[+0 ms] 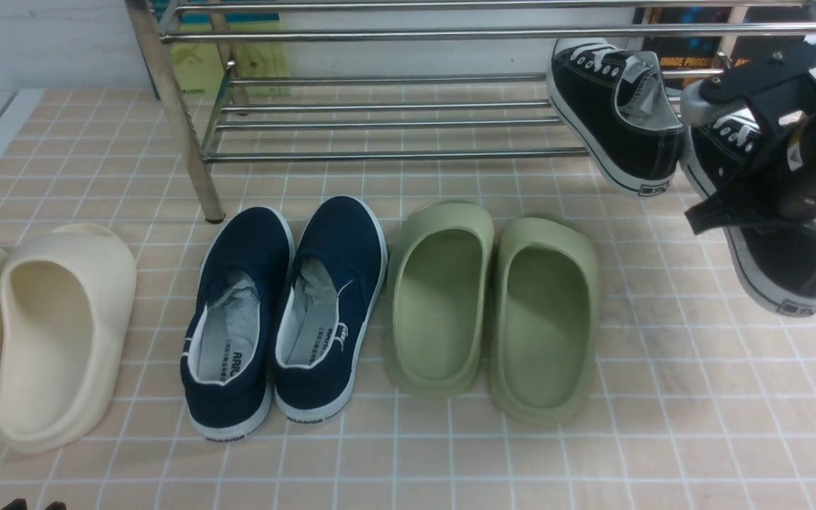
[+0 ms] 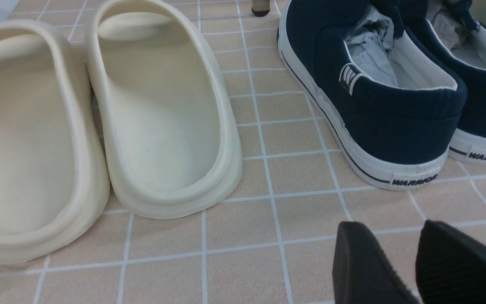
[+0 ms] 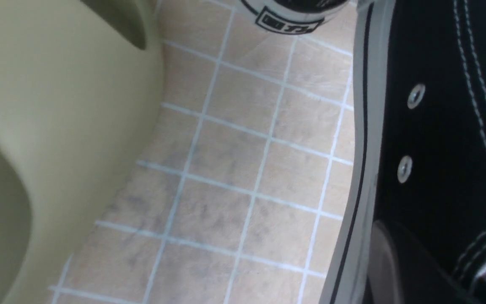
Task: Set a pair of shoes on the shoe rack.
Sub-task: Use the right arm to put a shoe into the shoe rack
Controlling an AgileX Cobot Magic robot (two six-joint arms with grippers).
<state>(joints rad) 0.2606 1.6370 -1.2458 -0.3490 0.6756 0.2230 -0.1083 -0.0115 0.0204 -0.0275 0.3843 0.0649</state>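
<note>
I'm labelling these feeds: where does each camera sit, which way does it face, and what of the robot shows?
Front: between the arms, looking forward and down at shoe rack and shoes; right gripper shut on a black sneaker.
Left wrist: low over the floor, facing cream slippers and navy slip-ons; left gripper open.
Right wrist: beside that sneaker, green slipper opposite; one finger edge.
Shared: front and left wrist both show navy slip-ons.
</note>
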